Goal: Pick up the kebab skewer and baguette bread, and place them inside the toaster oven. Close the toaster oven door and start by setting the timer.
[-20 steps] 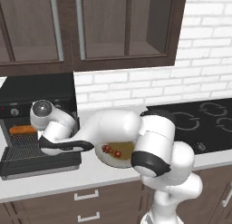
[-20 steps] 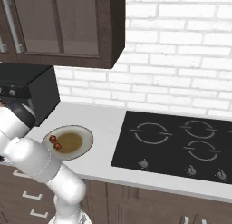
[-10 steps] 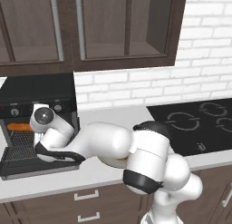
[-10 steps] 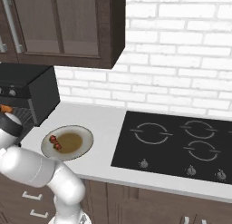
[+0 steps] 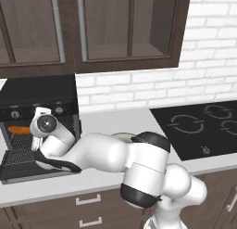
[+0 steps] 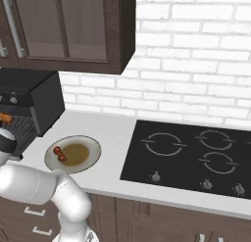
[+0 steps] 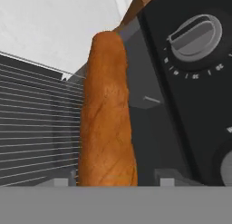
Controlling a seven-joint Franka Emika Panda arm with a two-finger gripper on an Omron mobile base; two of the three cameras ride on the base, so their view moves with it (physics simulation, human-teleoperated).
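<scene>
A simulated kitchen with dark wood cabinets and a white brick wall runs above a pale counter, with a black stovetop set into it on the right. At the left end stands the toaster oven, its door dropped flat, and the arm reaches into its mouth. The baguette bread is over the wire rack inside, just beside the oven's inner wall; the left base view shows its orange end in the cavity. The claw sits at the near end of the loaf with a tip on either side; whether it grips or has let go cannot be told from the pictures. The step in hand looks like setting the bread down in the oven. Next, the claw would need to part clear of the loaf, back out over the door, and go for the kebab skewer, which rests on the plate on the counter beside the oven. The right base view shows that skewer and plate; the hand view gives the close look at the loaf and a timer knob.
</scene>
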